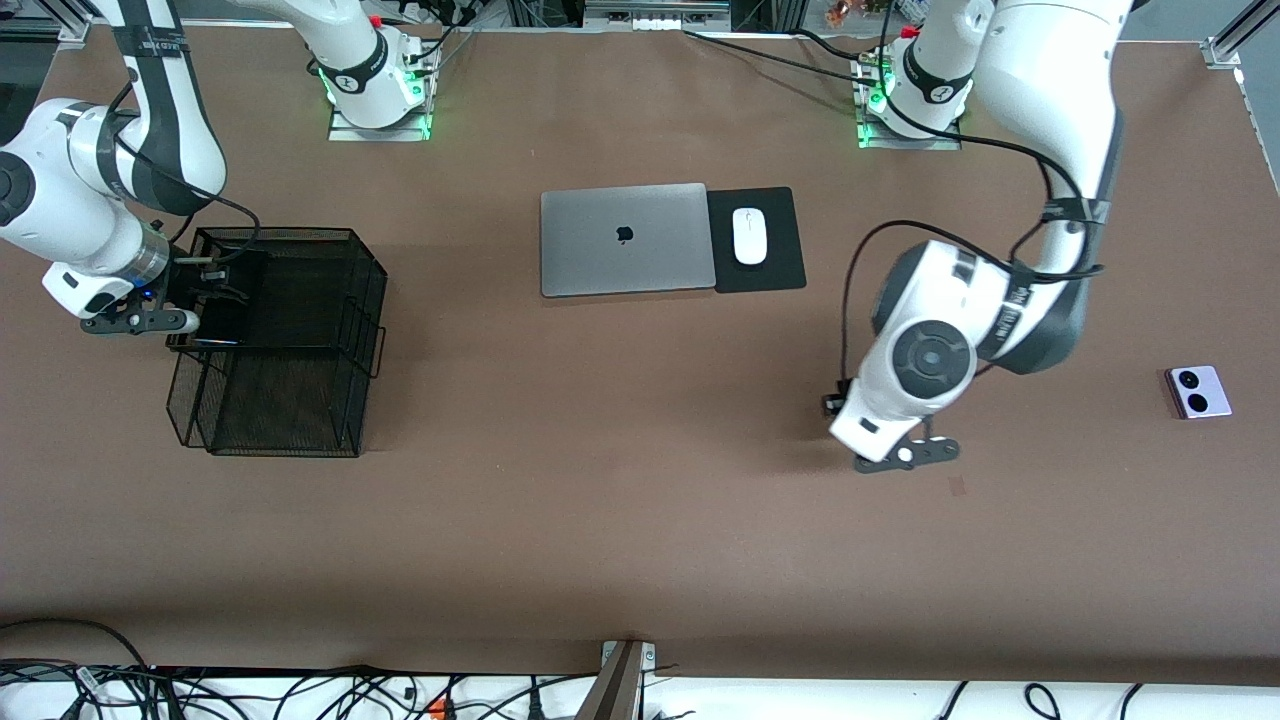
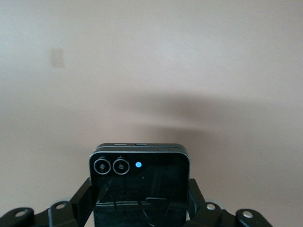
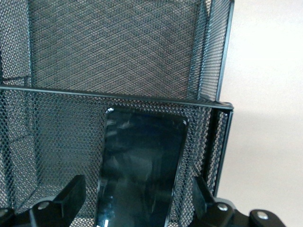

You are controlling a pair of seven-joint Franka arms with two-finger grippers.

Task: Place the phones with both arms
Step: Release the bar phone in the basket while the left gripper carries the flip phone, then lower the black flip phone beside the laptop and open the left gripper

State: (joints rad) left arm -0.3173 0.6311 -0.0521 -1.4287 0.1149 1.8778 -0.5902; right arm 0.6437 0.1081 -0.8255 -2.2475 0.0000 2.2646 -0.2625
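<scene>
Phones were in three places at this moment. The right gripper (image 3: 135, 213) hung over the upper tier of the black mesh rack (image 1: 300, 400), at the right arm's end of the table, and its fingers stood open around the long black phone (image 3: 139, 165). The long axis of this phone pointed away from the wrist, over the mesh floor of the tier and toward its mesh wall, and the phone was already released in the rack. In the front view the phone itself was mostly hidden by the gripper and the rack rim.

The left gripper (image 2: 141, 210) hovered over bare table (image 1: 640, 540), well apart from the rack, and it was closed on the small dark flip phone (image 2: 140, 187), whose two lenses and a blue light faced the wrist camera. The rack lay toward the right arm's end from this gripper, with a long stretch of open table between them.

The lavender-white phone (image 1: 1197, 391) lay flat on the table near the left arm's end, lenses up, touched by nothing. The left arm was clearly the nearer one to it, but its gripper was already full.
</scene>
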